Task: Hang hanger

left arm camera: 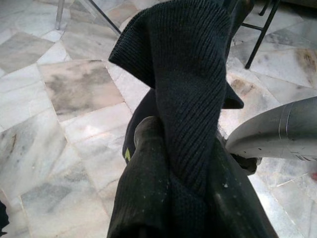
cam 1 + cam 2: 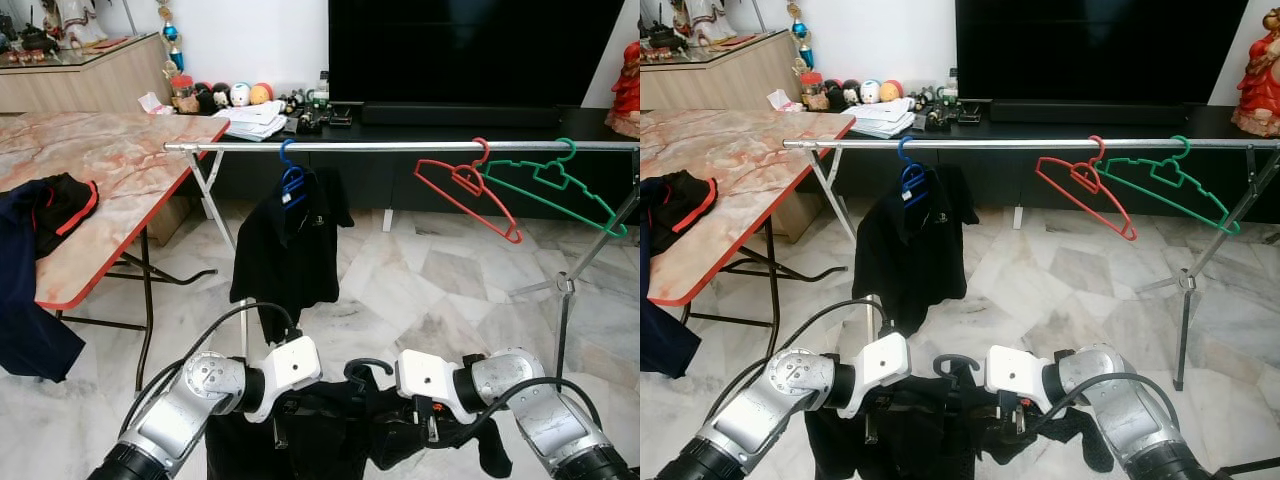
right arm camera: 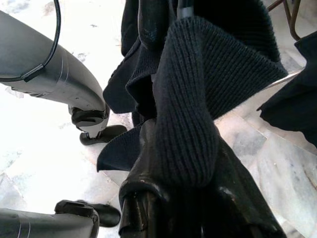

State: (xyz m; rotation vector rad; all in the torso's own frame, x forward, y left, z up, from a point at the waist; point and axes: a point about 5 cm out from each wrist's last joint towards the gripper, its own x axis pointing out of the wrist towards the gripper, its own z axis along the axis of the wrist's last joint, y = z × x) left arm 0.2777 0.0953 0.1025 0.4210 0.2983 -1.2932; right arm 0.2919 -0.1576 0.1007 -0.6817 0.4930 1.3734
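Observation:
Low in front of me both arms hold up a dark knit garment (image 2: 330, 440) on a black hanger whose hook (image 2: 366, 367) sticks up between the wrists. My left gripper (image 1: 188, 198) is shut on the garment's ribbed collar, which is pinched between its black fingers (image 1: 146, 183). From the other side my right gripper (image 3: 188, 198) is shut on the same collar. Ahead, above the held hook, runs the silver rail (image 2: 400, 146). On it hang a blue hanger (image 2: 291, 184) carrying a black shirt (image 2: 285, 250), a bare red hanger (image 2: 465, 186) and a bare green hanger (image 2: 552, 182).
A marble-topped folding table (image 2: 110, 170) with dark clothes (image 2: 45, 210) draped over it stands at the left. The rail's crossed legs (image 2: 565, 285) are at the right. Behind the rail are a low black TV console (image 2: 450, 115) and a television. The floor is pale marble tile.

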